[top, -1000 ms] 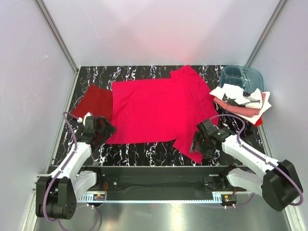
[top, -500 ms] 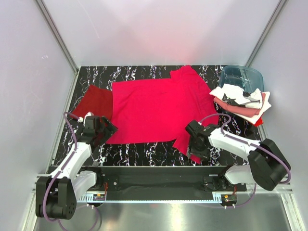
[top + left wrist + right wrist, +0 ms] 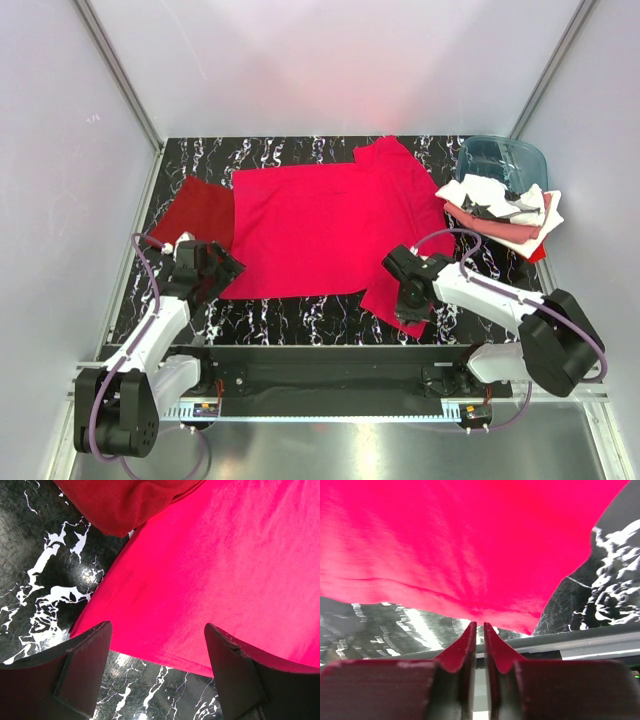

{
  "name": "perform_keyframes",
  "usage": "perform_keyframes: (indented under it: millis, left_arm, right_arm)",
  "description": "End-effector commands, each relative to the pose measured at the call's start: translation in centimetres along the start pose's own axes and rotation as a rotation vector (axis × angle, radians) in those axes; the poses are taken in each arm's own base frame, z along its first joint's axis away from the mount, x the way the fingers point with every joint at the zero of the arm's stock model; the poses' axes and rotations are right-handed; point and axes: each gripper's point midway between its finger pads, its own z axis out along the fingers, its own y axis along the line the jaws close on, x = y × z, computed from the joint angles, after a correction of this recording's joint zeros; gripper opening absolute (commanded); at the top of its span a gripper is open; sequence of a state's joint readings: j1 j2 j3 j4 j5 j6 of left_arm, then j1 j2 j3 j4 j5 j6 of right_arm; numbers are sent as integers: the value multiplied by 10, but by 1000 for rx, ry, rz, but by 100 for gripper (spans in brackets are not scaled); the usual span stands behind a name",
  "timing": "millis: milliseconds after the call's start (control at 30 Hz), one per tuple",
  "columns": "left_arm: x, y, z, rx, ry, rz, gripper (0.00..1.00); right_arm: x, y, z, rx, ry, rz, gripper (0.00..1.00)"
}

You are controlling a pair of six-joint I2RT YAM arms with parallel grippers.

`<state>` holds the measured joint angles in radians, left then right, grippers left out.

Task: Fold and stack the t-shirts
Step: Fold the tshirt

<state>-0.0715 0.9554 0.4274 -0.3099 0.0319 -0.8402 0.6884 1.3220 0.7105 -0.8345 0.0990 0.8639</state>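
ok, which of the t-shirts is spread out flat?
The bright crimson cloth t-shirt, opened out in the middle. The darker red shirt lies folded at its left; the rest are a folded pile by the blue plastic tub.

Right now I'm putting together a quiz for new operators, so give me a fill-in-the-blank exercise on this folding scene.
1. The left gripper hovers with its jaws ___ over the near hem of the crimson shirt.
2. The top shirt of the folded stack is ___ with dark marks.
3. In the top view, the darker red shirt lies at the crimson shirt's ___ end.
Missing words: open; white; left.
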Motion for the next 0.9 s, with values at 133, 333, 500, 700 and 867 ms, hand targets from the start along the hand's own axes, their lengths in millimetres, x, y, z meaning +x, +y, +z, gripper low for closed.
perform_keyframes:
  millis: [133, 333, 500, 700, 867]
  left_arm:
    - [-10, -17, -2, 66, -40, -9, 60]
    - [-11, -11, 0, 36, -46, -13, 67]
    - [-7, -5, 8, 4, -24, -23, 64]
    - [-20, 11, 4, -152, -67, -12, 60]
    - [-34, 21, -15, -261, -158, 4, 65]
  right_arm:
    - [-51, 41, -48, -132, -185, -36, 0]
    - [-46, 34, -45, -91, -161, -68, 29]
    - [-34, 17, -39, -30, -112, -90, 41]
    - [-32, 16, -42, -35, -110, -90, 45]
    - [-30, 18, -35, -38, -91, -100, 45]
